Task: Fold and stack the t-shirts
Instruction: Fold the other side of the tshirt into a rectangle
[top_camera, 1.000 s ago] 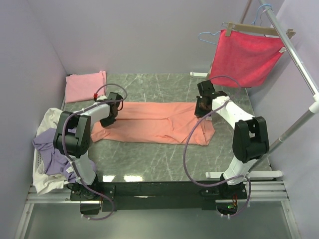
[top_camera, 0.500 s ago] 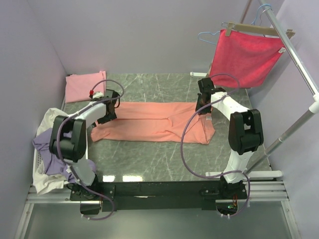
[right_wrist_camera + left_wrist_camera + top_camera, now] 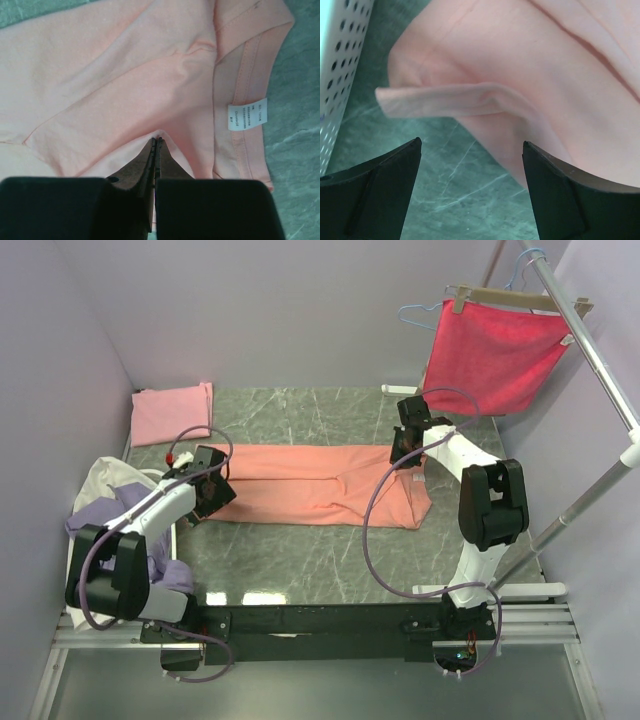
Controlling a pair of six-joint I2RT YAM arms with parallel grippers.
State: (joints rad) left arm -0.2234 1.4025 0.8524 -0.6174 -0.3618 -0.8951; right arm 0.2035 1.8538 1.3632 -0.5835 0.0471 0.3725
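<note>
Salmon-orange t-shirt point(image 3: 320, 488) lies folded lengthwise; right gripper point(image 3: 156, 139) pinches its collar end, apparently as anchor, while left gripper point(image 3: 470, 145) hangs spread, empty, over the opposite hem.

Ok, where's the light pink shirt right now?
In the top view, the light pink shirt lies folded at the far left corner of the table, beyond the salmon shirt.

My left pincer point(image 3: 471, 150) is black. Ahead of it lies the plain salmon-orange cotton t-shirt point(image 3: 545, 75); beneath, the dark green white-veined marble tabletop point(image 3: 460, 200); leftward, a white hole-dotted plastic basket point(image 3: 340, 75).
</note>
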